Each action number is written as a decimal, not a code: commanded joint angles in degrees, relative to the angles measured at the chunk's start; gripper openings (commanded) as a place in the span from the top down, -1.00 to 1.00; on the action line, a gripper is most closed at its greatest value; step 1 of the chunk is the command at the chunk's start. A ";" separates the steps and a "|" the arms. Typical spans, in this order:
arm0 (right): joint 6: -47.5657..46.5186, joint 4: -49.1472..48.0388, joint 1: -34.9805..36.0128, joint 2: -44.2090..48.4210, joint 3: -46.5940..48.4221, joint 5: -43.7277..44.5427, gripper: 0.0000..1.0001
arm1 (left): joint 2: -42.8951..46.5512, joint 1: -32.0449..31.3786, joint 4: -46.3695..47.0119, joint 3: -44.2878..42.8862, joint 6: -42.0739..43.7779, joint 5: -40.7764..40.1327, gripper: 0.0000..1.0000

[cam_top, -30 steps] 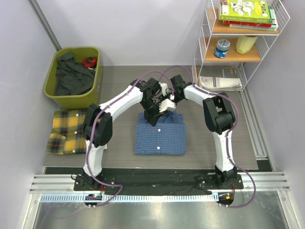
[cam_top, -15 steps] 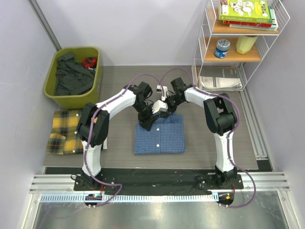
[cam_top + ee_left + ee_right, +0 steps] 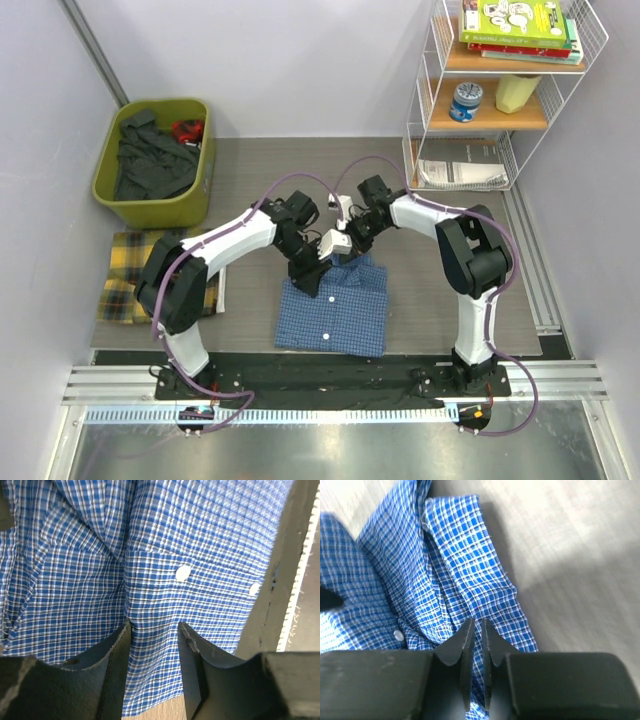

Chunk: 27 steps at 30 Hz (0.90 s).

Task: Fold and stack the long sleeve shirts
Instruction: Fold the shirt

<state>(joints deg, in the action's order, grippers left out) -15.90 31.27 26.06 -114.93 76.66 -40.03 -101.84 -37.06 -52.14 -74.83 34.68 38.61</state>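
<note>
Two shirts on counter [image 3: 440, 290]: blue shirt [image 3: 335, 305] centre, yellow shirt [image 3: 135, 275] far left. Your left fingers [image 3: 120, 645] released over blue shirt; your right fingers [image 3: 466, 635] nearly closed, grasp unclear.

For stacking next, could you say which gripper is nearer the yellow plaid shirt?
Left. The left gripper is over the blue shirt, right of the yellow plaid shirt; the right gripper is farther right.
</note>
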 commanded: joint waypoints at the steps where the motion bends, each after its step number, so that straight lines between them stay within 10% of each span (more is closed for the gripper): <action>1: 1.48 -1.29 -1.80 2.62 6.20 3.72 0.71 | 1.65 -0.12 0.81 -2.60 -1.28 1.91 0.13; 27: 8.35 1.08 -2.86 -8.72 4.55 -16.31 0.70 | -6.35 -4.51 9.34 -4.01 -1.28 -0.73 -0.29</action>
<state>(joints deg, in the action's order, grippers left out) -6.76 32.32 23.11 -122.69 78.59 -54.41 -106.52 -40.99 -45.23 -78.50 33.23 38.35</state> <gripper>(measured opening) 0.151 0.643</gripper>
